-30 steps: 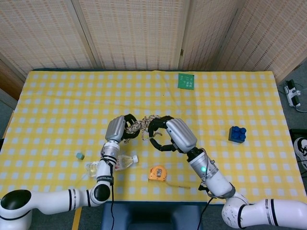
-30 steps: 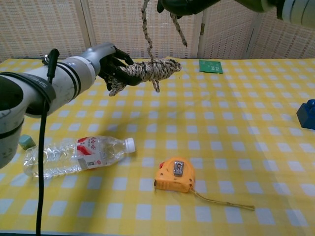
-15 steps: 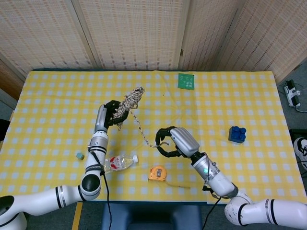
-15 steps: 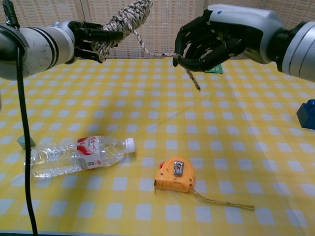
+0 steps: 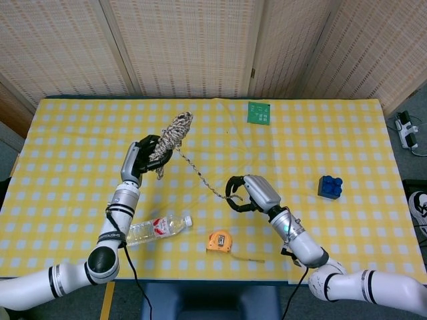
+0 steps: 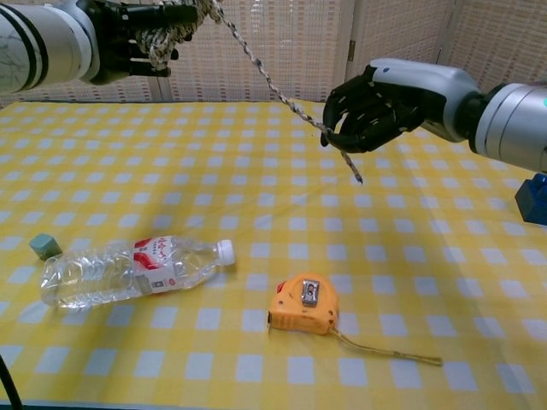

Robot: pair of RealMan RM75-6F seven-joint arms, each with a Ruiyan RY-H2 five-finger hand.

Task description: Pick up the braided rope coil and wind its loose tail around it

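My left hand [image 5: 142, 155] grips the lower end of the braided rope coil [image 5: 171, 135], holding it raised above the table; in the chest view the left hand [image 6: 128, 34] shows at the top left edge. The loose tail [image 5: 199, 173] runs taut from the coil down and to the right to my right hand [image 5: 244, 194], which pinches it near its end. In the chest view the tail [image 6: 265, 75] slants across to the right hand [image 6: 369, 108], and a short end hangs below the fingers.
A clear plastic bottle [image 6: 137, 269] lies at the front left, a small green block [image 6: 44, 247] beside it. An orange tape measure [image 6: 302, 305] sits front centre with its cord strap trailing out. A blue block [image 5: 330, 186] is at the right, a green card [image 5: 259, 113] at the back.
My left hand has carried the coil further left and up. My right hand has moved lower and to the right, drawing the tail straighter and tauter.
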